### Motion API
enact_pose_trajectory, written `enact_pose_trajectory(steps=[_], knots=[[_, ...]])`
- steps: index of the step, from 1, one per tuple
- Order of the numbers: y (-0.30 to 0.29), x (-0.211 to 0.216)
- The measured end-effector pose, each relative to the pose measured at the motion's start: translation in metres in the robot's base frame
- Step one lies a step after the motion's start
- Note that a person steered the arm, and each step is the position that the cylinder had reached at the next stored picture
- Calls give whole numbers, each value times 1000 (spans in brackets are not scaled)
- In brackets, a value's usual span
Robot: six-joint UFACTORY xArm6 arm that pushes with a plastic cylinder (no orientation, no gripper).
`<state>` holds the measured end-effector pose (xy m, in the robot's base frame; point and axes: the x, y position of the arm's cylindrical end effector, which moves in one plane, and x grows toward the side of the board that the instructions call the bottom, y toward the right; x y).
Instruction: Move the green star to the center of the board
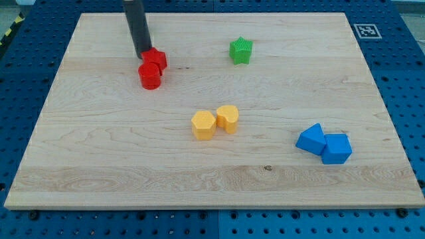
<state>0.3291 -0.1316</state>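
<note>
Our tip (143, 56) sits in the upper left of the frame, right against the two red blocks (152, 68), which touch each other. We carry no claw at all, only the rod, so there is nothing to spread or pinch.

The green star (241, 50) stands alone in the upper middle of the bench (99, 159), well apart from our tip and somewhat above and to the right of the board's centre.

The first risk, as we judge it, is dragging the red blocks along if we leave on a line through them; we would do better to back off toward the top edge first. The second is the push itself: the star has to travel down and slightly left in the frame, so we need to get behind it on its upper right side. A contact off its middle would likely spin it or let it slip past the rod.

The two yellow blocks (214, 121), side by side and touching, lie just below the centre. Overshooting would knock the star into them. The two blue blocks (324, 143) at lower right are out of the way.
</note>
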Motion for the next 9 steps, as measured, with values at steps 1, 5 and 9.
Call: enact_pose_trajectory(steps=[1,5,9], knots=[[17,1],[103,-5],[181,-21]])
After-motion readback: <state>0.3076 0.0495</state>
